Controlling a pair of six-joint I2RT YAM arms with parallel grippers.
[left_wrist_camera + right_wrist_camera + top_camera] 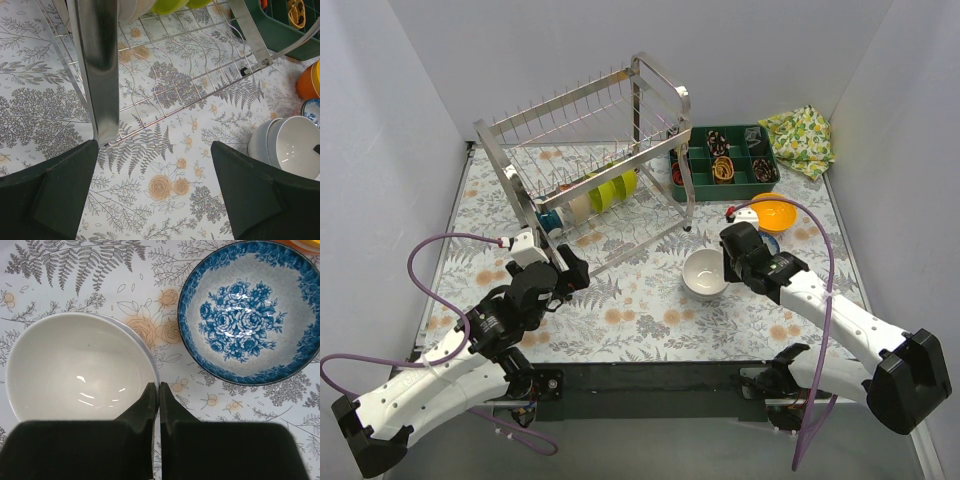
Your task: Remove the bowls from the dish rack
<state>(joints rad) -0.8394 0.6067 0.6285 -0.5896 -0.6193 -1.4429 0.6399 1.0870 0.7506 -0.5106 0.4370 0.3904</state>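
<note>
the right gripper [158, 386] has its two fingers pressed flat together, with only a hairline between them. it sits at the near right rim of the white bowl [75, 370], and it cannot be told whether the rim is pinched. that bowl stands upright on the flowered table [640, 320], right of and nearer than the dish rack [590, 150], and a second pale rim shows beneath it. the blue-and-white bowl [250, 310] sits just to its right, apart from it, and the orange bowl [775, 213] lies a little farther back. lime green bowls [610, 190] stand on edge in the rack's lower tier, with a white one and a blue one to their left. the left gripper [155, 145] is spread wide and holds nothing, hanging beside the rack's near left leg. a dark green tray [725, 155] and a lemon-print cloth [800, 138] lie at the far right.
</note>
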